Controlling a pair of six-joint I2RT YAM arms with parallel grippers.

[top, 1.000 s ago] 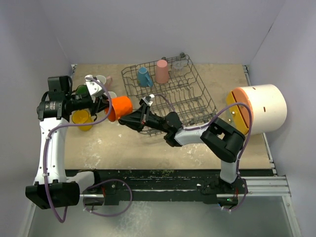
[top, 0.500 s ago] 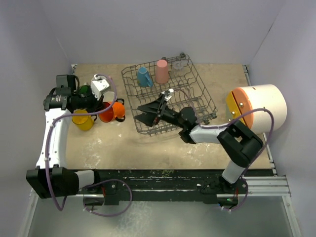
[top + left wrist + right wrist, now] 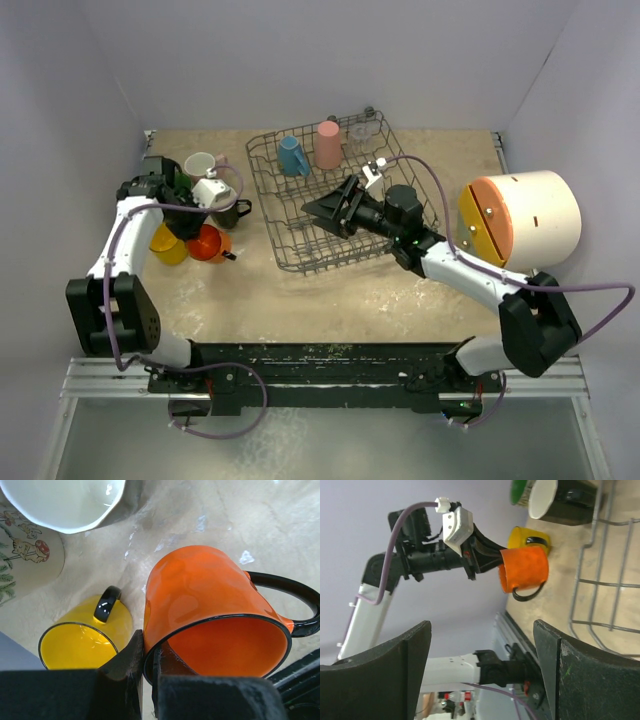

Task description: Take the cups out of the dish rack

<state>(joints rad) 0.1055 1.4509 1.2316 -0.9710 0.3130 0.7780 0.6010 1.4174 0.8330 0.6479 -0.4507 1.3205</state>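
My left gripper [image 3: 204, 231] [image 3: 147, 652] is shut on the rim of the orange mug [image 3: 210, 245] [image 3: 200, 595] [image 3: 524, 569], one finger inside and one outside. It holds the mug low over the table, right beside the yellow mug [image 3: 166, 244] [image 3: 80, 645]. A black mug [image 3: 232, 212] and a cream mug [image 3: 200, 165] stand just behind them. My right gripper [image 3: 322, 213] [image 3: 482, 625] hangs open and empty over the dish rack [image 3: 405, 205]. At the rack's far end sit a blue mug [image 3: 292, 155], a tall pink tumbler [image 3: 328, 144] and a clear glass [image 3: 362, 135].
A big white cylinder with an orange end [image 3: 525, 220] lies at the table's right edge. Purple walls close in the back and both sides. The rack's wire side [image 3: 600, 580] runs close by the group of mugs.
My left gripper has carried the orange mug to the left, down beside the yellow mug. The right arm has let go of the mug, pulled back over the rack and opened its jaws.
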